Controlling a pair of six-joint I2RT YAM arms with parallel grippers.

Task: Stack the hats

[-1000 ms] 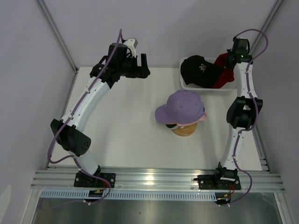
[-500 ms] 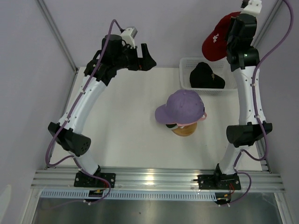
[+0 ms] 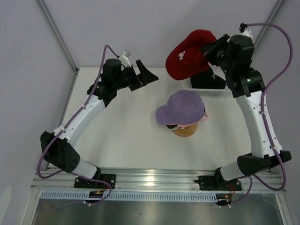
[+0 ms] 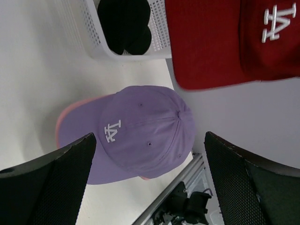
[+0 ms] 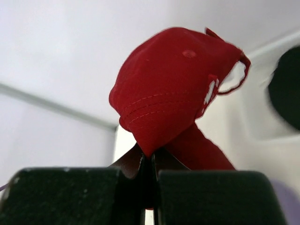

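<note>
Above the far right corner of the tabletop (image 3: 126,126), the right end effector (image 3: 209,50) is pinching the red hat (image 3: 187,54) and holding it up in the air. The right wrist view is showing its fingers (image 5: 206,197) pressed tight on a fold of red fabric at the hat's edge, with the crown bulging out beyond them. The red hat is hanging partly over the left side of the white mesh basket (image 3: 186,86), well apart from the stack. Inside that basket the black hat (image 3: 206,80) is lying alone. Near the middle of the tabletop the lavender hat (image 3: 182,108) is sitting on top of the stack, its brim pointing left. The pink hat (image 4: 70,110) is peeking out from under it, and the round wooden stand (image 3: 184,131) is carrying them. The left end effector (image 3: 147,72) is hovering over the far side of the tabletop with its jaws spread wide, gripping nothing and facing the lavender hat.
</note>
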